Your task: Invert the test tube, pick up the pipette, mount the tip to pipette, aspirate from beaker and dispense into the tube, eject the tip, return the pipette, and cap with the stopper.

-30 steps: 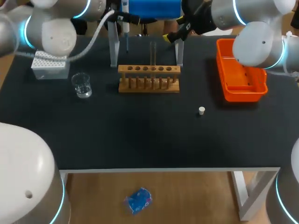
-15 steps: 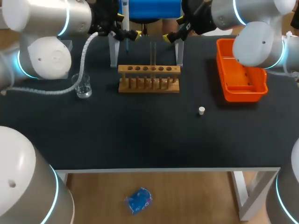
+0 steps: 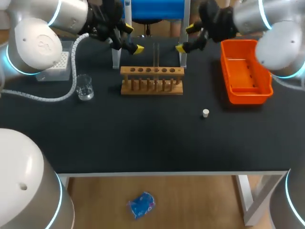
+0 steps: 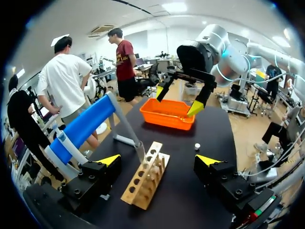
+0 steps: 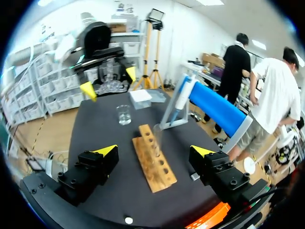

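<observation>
A clear test tube [image 3: 156, 55] stands upright in the wooden rack [image 3: 151, 80]. My left gripper [image 3: 133, 36] hangs open just left of the tube, and my right gripper [image 3: 185, 39] hangs open just right of it; neither touches it. From the left wrist, the rack [image 4: 145, 174] and tube [image 4: 140, 152] lie between and ahead of the open left gripper [image 4: 158, 160]. The right gripper [image 5: 154, 151] likewise frames the tube [image 5: 157, 133]. The pipette [image 5: 182, 100] hangs on the blue stand [image 3: 155, 8]. A beaker [image 3: 85, 87] and a white stopper [image 3: 205, 113] sit on the table.
An orange tray [image 3: 245, 71] stands at the right, behind my right arm. A white tip box [image 3: 55, 67] sits at the back left, near the beaker. The stand's legs [image 3: 116, 52] rise just behind the rack.
My left gripper has swung in from the left to the tube's left side. My right gripper has shifted a little on the tube's right side. Both stayed open.
</observation>
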